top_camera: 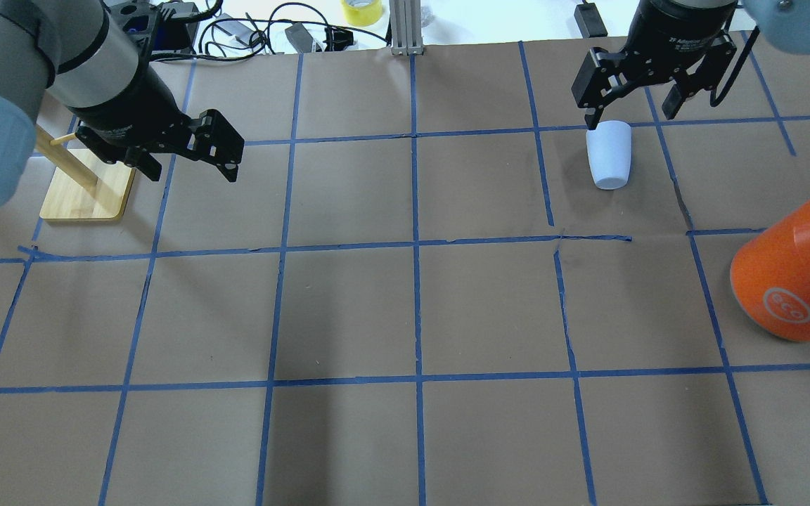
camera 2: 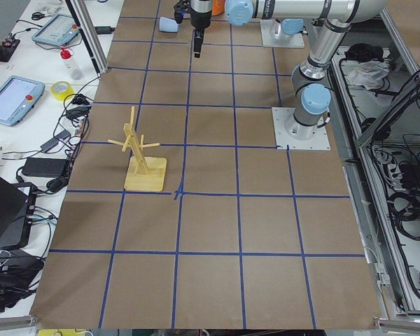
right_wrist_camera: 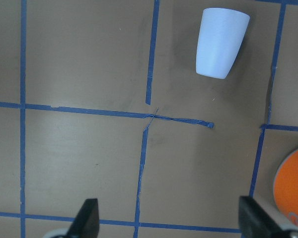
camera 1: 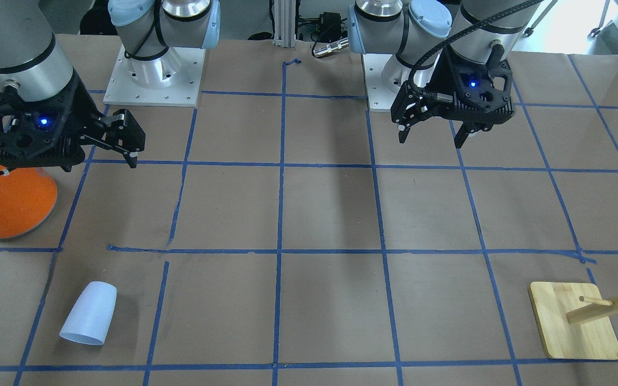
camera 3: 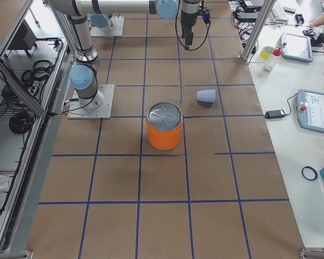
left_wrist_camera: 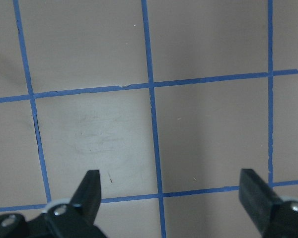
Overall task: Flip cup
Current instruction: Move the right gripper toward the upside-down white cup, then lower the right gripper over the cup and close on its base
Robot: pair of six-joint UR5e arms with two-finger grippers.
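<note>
The pale blue-white cup (camera 1: pixel 89 313) lies on its side on the brown table, its wider rim end pointing away from the robot. It also shows in the overhead view (top_camera: pixel 609 154) and near the top of the right wrist view (right_wrist_camera: pixel 222 42). My right gripper (camera 1: pixel 129 142) hangs open and empty well above the table, on the robot's side of the cup, with its fingers (right_wrist_camera: pixel 89 218) wide apart. My left gripper (camera 1: pixel 430 140) is open and empty over bare table on the other side, and its fingers (left_wrist_camera: pixel 92 191) frame only tape lines.
A large orange can with a silver top (camera 1: pixel 8 201) stands beside the right gripper, and also shows in the overhead view (top_camera: pixel 795 277). A wooden peg stand on a square base (camera 1: pixel 574 321) is on the left arm's side. Blue tape lines grid the table.
</note>
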